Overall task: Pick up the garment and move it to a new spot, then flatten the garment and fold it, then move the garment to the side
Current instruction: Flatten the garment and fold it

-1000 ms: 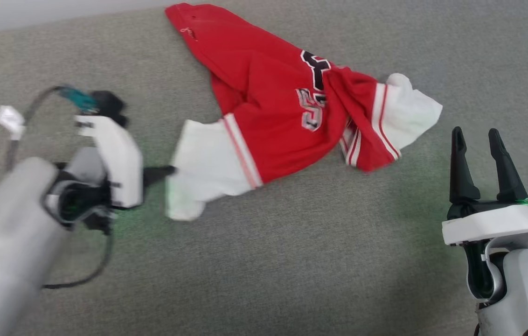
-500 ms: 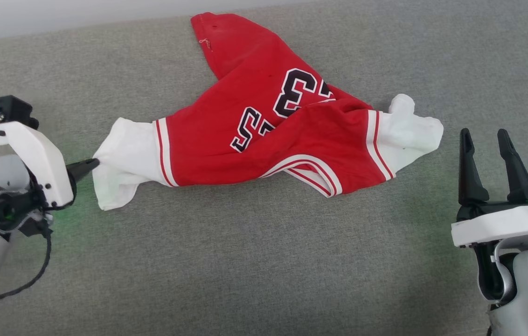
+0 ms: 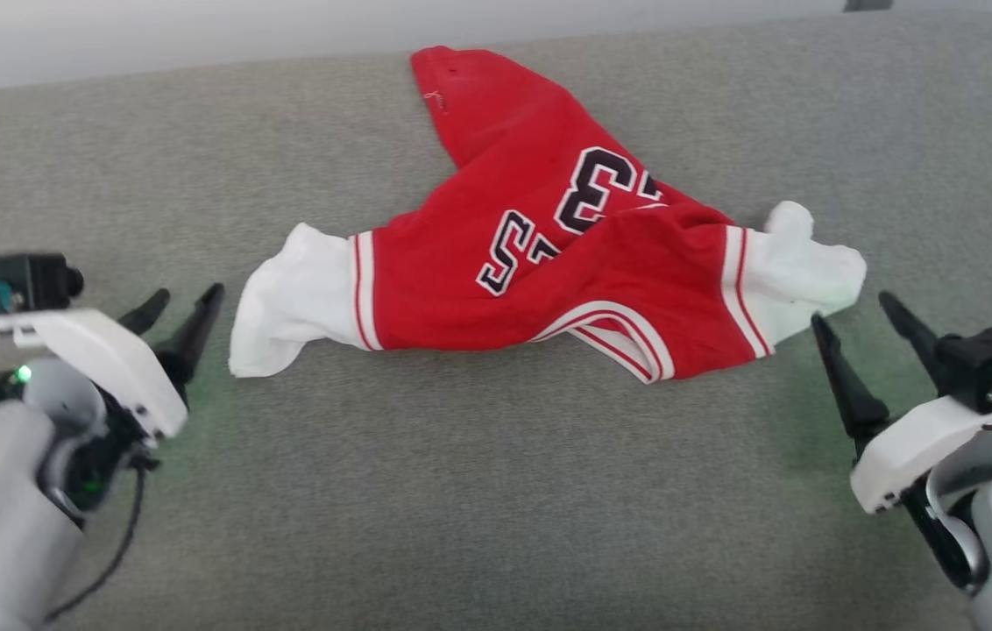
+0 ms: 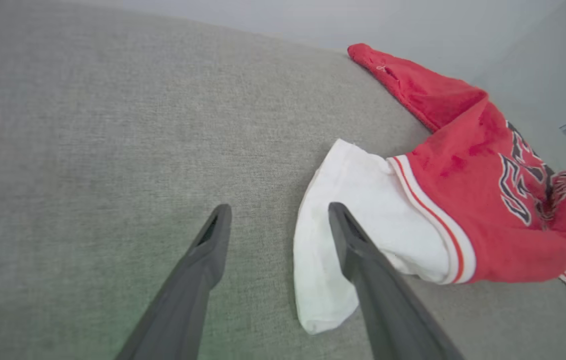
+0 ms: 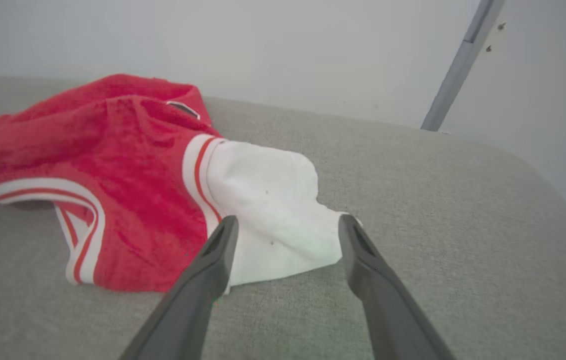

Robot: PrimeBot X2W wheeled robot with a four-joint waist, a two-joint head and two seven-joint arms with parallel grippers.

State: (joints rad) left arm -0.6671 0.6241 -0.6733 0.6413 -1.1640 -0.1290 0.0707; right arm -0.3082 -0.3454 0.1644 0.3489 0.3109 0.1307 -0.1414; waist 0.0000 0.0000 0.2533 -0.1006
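The garment (image 3: 549,263) is a red jersey with white sleeves and black "23" lettering, lying crumpled on the grey surface. Its left white sleeve (image 3: 290,302) stretches toward my left gripper (image 3: 185,302), which is open just off the sleeve's end. In the left wrist view the sleeve (image 4: 358,235) lies beside and partly behind the right finger, with my left gripper (image 4: 278,210) empty. My right gripper (image 3: 851,311) is open, near the right white sleeve (image 3: 803,263). In the right wrist view that sleeve (image 5: 273,210) lies just beyond my right gripper (image 5: 288,222).
The grey fabric surface (image 3: 478,491) stretches wide in front of the garment. Its far edge meets a pale wall (image 3: 198,35). In the right wrist view a grey metal pole (image 5: 458,65) leans against the wall past the surface's rounded corner.
My left gripper has let go of the left white sleeve and opened, drawing back a little. The garment was dragged leftward and spread out earlier. The head view has shifted, and the right gripper now tilts inward.
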